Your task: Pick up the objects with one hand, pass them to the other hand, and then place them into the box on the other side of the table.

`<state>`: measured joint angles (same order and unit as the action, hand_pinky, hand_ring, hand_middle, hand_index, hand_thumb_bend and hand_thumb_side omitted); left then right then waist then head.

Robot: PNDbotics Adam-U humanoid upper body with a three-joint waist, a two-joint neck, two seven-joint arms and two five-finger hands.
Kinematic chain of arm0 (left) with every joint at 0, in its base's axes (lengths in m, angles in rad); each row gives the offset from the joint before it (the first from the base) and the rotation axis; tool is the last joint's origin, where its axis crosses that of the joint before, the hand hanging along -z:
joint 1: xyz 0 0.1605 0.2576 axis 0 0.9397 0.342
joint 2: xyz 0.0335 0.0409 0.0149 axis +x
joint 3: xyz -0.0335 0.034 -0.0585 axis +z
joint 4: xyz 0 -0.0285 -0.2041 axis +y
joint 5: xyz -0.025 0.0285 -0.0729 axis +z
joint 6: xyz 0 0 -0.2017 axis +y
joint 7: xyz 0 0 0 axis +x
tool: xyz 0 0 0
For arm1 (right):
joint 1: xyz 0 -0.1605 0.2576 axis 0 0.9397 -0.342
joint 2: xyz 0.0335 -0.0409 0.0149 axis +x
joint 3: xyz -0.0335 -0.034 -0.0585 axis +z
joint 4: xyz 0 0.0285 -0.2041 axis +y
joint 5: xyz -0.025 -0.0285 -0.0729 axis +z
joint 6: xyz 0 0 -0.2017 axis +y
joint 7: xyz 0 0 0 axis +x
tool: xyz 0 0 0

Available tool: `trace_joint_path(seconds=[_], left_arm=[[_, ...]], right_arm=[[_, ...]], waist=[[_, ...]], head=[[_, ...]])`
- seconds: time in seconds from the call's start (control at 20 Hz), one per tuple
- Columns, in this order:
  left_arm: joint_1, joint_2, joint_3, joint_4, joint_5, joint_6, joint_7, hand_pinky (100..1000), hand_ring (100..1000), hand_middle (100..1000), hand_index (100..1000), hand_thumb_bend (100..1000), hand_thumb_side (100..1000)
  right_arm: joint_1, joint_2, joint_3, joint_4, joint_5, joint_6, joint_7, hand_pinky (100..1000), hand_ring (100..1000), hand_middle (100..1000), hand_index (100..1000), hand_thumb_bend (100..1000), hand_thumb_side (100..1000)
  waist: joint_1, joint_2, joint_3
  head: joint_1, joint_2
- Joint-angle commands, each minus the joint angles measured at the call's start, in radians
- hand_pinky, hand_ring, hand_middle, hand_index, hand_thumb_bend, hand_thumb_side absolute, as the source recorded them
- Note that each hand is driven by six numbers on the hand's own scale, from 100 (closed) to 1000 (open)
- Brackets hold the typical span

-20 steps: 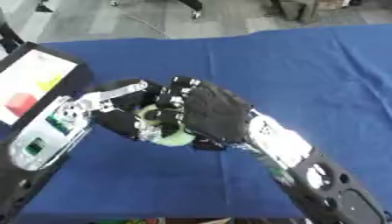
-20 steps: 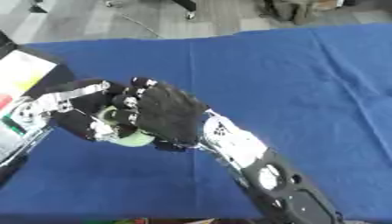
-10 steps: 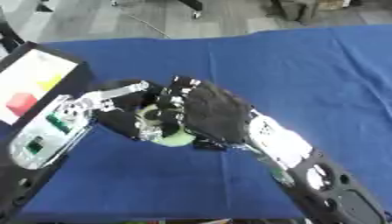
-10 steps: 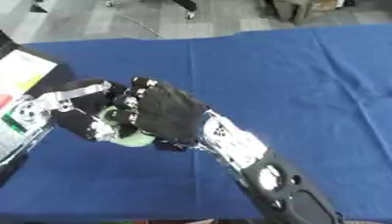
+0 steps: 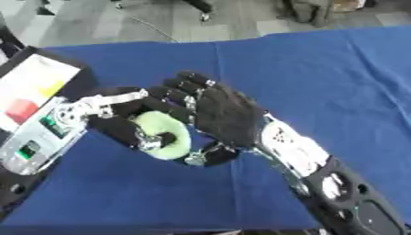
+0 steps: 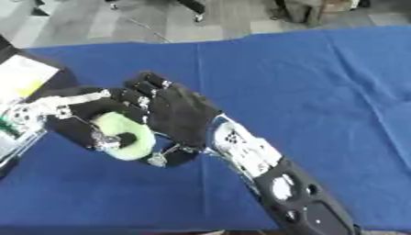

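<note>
Mid-handover at left of centre over the blue bench: the left robot hand holds the pale green ring and the right robot hand has opened; next, apparently, the right hand moves away.

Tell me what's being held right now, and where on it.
A pale green ring-shaped object sits between both hands: the left hand has a finger curled through its hole, while the right hand is open, letting go of it.
</note>
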<state>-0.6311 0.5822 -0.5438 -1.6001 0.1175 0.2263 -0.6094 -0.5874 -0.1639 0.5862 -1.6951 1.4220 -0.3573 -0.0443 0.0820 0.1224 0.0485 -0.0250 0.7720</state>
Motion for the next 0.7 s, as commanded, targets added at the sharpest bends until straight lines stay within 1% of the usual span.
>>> trace_joint_path(seconds=[0.05,0.25,0.35,0.45,0.5,0.6,0.65,0.7], left_arm=[[-0.016,0.032,0.003,0.001,-0.012,0.012,0.005,471,257,204,362,205,100],[-0.014,0.043,0.009,0.015,-0.027,0.019,0.019,471,256,204,362,213,100],[-0.008,0.058,0.028,0.030,-0.050,0.017,0.036,470,255,205,362,216,100],[0.004,0.078,0.065,0.048,-0.087,0.010,0.072,469,254,208,362,232,100],[0.013,0.093,0.096,0.062,-0.115,0.007,0.104,469,253,209,362,240,100],[0.033,0.123,0.168,0.104,-0.198,0.001,0.182,471,252,210,362,259,100],[0.042,0.139,0.212,0.138,-0.254,0.006,0.231,473,251,210,362,271,100],[0.052,0.154,0.264,0.186,-0.319,0.020,0.294,472,251,213,363,290,100]], right_arm=[[-0.009,-0.005,-0.011,-0.014,0.006,0.028,0.001,874,909,971,1000,579,474],[-0.006,-0.005,-0.010,-0.015,0.020,0.068,-0.017,861,893,962,1000,563,457],[-0.003,-0.006,-0.003,-0.017,0.017,0.058,-0.029,852,883,952,1000,551,442],[0.000,-0.010,-0.004,-0.022,0.007,0.042,-0.041,846,868,929,1000,527,433],[0.002,-0.013,-0.005,-0.026,0.000,0.033,-0.046,846,863,923,1000,519,430],[0.010,-0.021,-0.013,-0.033,-0.014,0.021,-0.050,841,846,904,1000,496,419],[0.016,-0.025,-0.020,-0.036,-0.021,0.020,-0.052,839,838,896,1000,485,414],[0.025,-0.029,-0.029,-0.040,-0.030,0.022,-0.055,834,827,881,1000,466,408]], waist=[[0.000,-0.022,-0.001],[0.002,-0.023,-0.002],[0.002,-0.024,-0.003],[0.002,-0.027,-0.004],[0.001,-0.029,-0.004],[0.001,-0.033,-0.007],[0.001,-0.036,-0.010],[0.001,-0.039,-0.012]], head=[[-0.003,-0.002],[-0.005,-0.002],[-0.002,-0.002],[0.010,-0.002],[0.025,-0.002],[0.075,-0.002],[0.113,-0.002],[0.156,-0.008]])
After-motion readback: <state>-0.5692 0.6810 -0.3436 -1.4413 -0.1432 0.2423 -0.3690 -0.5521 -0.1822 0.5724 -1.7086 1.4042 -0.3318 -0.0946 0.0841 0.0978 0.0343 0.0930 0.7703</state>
